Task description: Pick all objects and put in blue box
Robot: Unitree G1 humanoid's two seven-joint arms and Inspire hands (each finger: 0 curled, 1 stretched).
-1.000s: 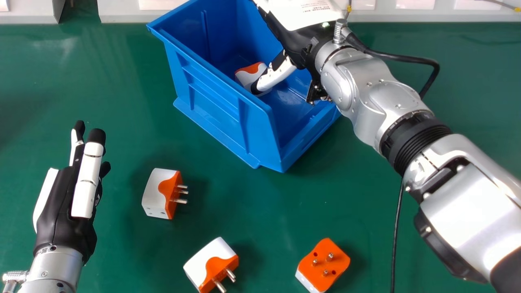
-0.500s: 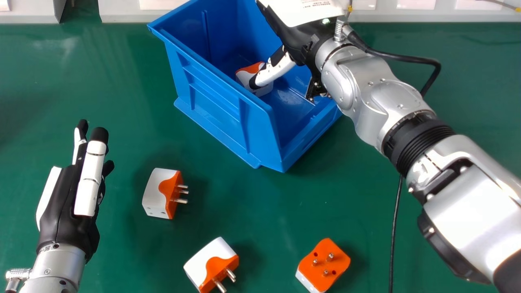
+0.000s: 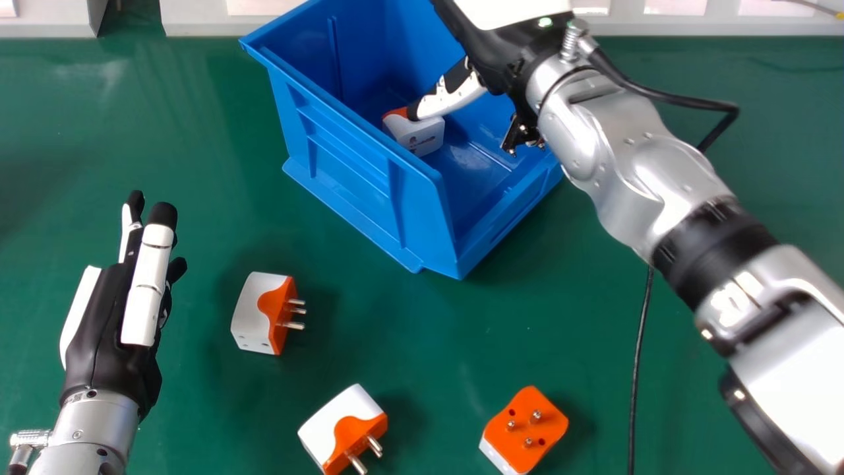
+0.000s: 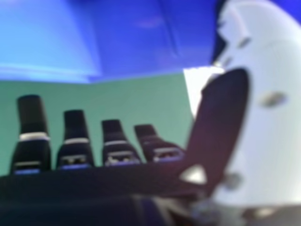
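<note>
My right hand [image 3: 491, 59] is over the blue box [image 3: 343, 145] in the head view, its thumb in front of a white and orange adapter [image 3: 422, 135] lying inside. In the right hand view the fingers of my right hand [image 4: 75, 136] are straight, with nothing between them and the thumb. My left hand [image 3: 112, 330] stands open at the left. Three more adapters lie on the green table: one [image 3: 254, 313] right of my left hand, one [image 3: 336, 425] at the bottom middle, and one [image 3: 527, 422] with its pins up, farther right.
My right forearm crosses the right side of the green table [image 3: 461, 343]. A black cable [image 3: 637, 396] runs down the table beneath it. White panels [image 3: 198, 20] line the far edge behind the box.
My right hand has moved up and to the right, off the adapter in the box, which shows more of its white side. The left hand has shifted slightly right.
</note>
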